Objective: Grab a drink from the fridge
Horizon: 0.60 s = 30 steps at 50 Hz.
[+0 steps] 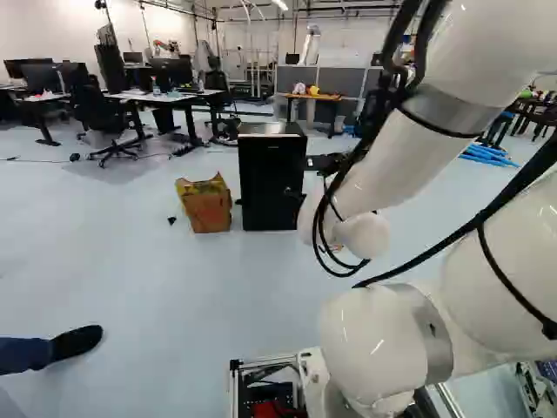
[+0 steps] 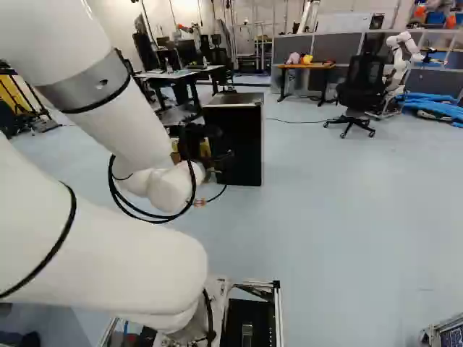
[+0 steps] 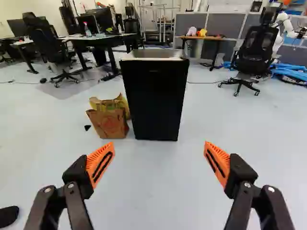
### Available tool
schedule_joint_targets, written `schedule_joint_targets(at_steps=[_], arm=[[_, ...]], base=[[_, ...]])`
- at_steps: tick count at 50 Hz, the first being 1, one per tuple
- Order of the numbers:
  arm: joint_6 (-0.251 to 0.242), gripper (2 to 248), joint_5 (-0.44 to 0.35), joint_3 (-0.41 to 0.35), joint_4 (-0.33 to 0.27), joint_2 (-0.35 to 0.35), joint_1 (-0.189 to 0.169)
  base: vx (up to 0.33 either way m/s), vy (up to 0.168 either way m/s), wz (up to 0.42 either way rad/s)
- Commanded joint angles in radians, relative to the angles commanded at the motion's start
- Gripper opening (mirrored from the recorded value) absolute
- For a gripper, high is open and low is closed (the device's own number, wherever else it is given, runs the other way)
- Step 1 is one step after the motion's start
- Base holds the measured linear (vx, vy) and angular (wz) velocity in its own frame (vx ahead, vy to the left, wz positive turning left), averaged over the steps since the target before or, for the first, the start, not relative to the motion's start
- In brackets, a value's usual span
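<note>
My gripper (image 3: 159,143) is spread wide with nothing between its pads. The fridge (image 1: 271,178) stands at twelve o'clock, well ahead, its door (image 3: 154,100) apparently shut. I see no drink; presumably it's inside. I'd drive in slowly, skirting the paper bag (image 3: 109,123) at eleven o'clock, then ease one finger behind the door's opening edge, though which side opens I can't tell.

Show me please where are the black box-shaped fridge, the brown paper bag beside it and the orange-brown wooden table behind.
Black box-shaped fridge (image 3: 154,100): wrist view, middle of the front face.
Brown paper bag (image 3: 109,125): wrist view, front side.
Orange-brown wooden table (image 2: 302,66): right base view, front edge of the top.
</note>
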State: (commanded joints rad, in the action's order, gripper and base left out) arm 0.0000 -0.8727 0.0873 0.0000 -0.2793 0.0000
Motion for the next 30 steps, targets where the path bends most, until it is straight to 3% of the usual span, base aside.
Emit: schedule_joint_targets(at_steps=[30], arm=[[0.0, 247, 0.0, 0.0, 0.0, 0.0, 0.0]], base=[[0.018, 0.006, -0.005]])
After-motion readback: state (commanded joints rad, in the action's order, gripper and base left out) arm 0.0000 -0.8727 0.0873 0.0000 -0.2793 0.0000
